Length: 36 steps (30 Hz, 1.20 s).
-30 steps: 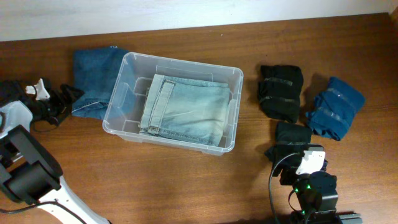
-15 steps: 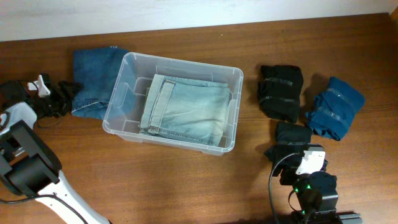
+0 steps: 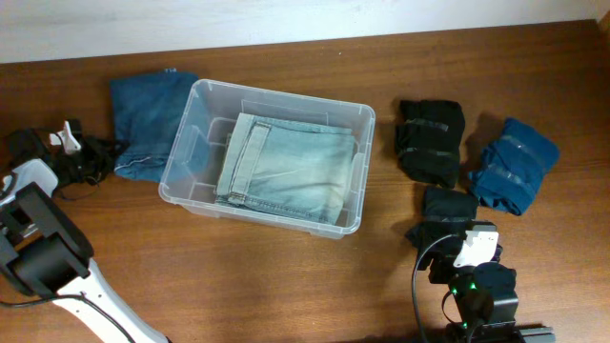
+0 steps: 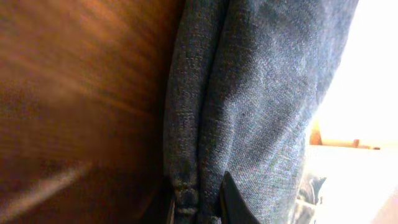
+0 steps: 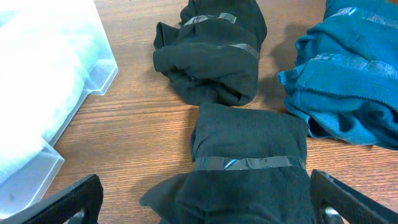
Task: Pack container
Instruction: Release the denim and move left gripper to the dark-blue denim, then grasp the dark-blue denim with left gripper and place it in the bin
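The clear container stands mid-table with folded light-blue jeans lying flat inside. Left of it lie dark-blue jeans. My left gripper sits at their near-left edge; the left wrist view shows its jaws shut on the hem of the dark-blue jeans, with the gripper at the bottom of the frame. My right gripper stands open, its fingers either side of a taped black bundle without touching it.
A second taped black bundle and a teal bundle lie right of the container. The container's corner shows at the left of the right wrist view. The wall edge runs along the far side of the table.
My left gripper has closed from open onto the hem of the dark-blue jeans and shifted slightly. The right arm has not moved.
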Each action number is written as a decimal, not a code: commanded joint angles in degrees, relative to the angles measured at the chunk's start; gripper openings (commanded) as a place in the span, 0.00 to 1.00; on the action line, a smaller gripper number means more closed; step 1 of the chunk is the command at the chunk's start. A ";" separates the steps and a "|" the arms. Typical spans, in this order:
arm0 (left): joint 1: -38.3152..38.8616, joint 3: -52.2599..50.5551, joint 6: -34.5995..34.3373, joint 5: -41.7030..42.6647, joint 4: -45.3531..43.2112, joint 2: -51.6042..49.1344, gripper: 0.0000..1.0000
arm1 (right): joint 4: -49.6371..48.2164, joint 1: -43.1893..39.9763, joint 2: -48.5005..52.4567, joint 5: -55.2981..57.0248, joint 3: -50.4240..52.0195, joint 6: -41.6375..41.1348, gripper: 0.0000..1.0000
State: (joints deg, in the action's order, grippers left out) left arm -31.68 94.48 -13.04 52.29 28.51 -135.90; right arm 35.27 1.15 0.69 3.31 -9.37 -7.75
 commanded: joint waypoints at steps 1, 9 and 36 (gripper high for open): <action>-1.16 -1.11 5.27 -0.39 6.60 3.50 0.00 | -0.11 -0.46 -0.33 -0.11 0.44 -0.22 0.98; -2.49 2.71 9.33 1.14 20.81 25.11 0.00 | -0.11 -0.46 -0.33 -0.11 0.44 -0.22 0.98; 44.30 2.08 -16.81 -29.18 21.11 52.41 0.00 | -0.11 -0.46 -0.33 -0.11 0.44 -0.22 0.98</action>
State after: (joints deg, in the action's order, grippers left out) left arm 7.09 95.70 -23.33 29.87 53.25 -81.78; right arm 35.27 1.15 0.69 3.31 -9.37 -7.70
